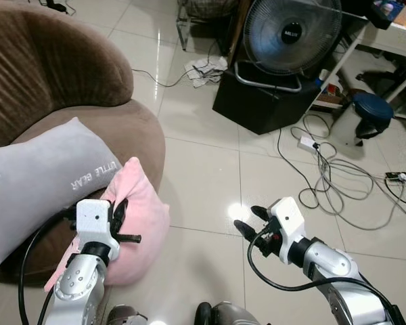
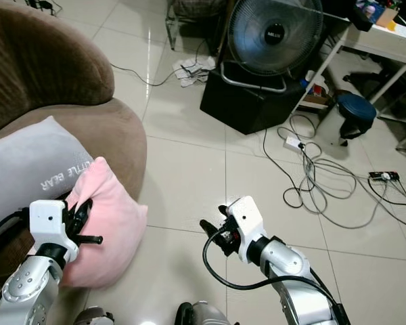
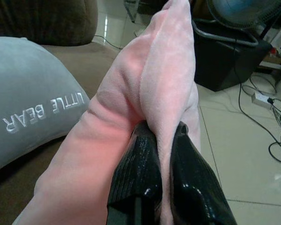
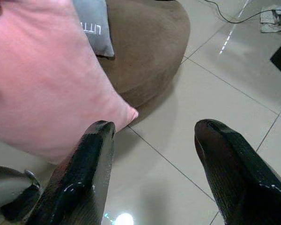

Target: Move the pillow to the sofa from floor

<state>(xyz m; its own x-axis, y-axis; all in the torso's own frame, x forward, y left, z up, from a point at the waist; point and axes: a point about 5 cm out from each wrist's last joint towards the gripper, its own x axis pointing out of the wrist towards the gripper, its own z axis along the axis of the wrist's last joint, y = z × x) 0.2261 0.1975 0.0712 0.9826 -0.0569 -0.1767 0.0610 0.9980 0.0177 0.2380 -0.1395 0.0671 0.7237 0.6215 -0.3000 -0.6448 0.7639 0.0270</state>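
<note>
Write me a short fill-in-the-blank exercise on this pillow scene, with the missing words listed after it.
1. The left gripper is shut on the ____ pillow.
2. The right gripper hangs ____ over the tiled floor.
3. The grey pillow on the brown sofa reads LITTLE ____.
4. A black ____ stands on a black box beyond the cables.

Missing words: pink; open; BEAR; fan

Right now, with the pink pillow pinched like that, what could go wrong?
1. The left tool holds only a thin fold of the pink pillow; the soft fabric could slip out mid-lift.
2. The grey pillow already takes much of the sofa seat, so the pink one may roll back to the floor.
3. The right tool is open, giving no support.
</note>
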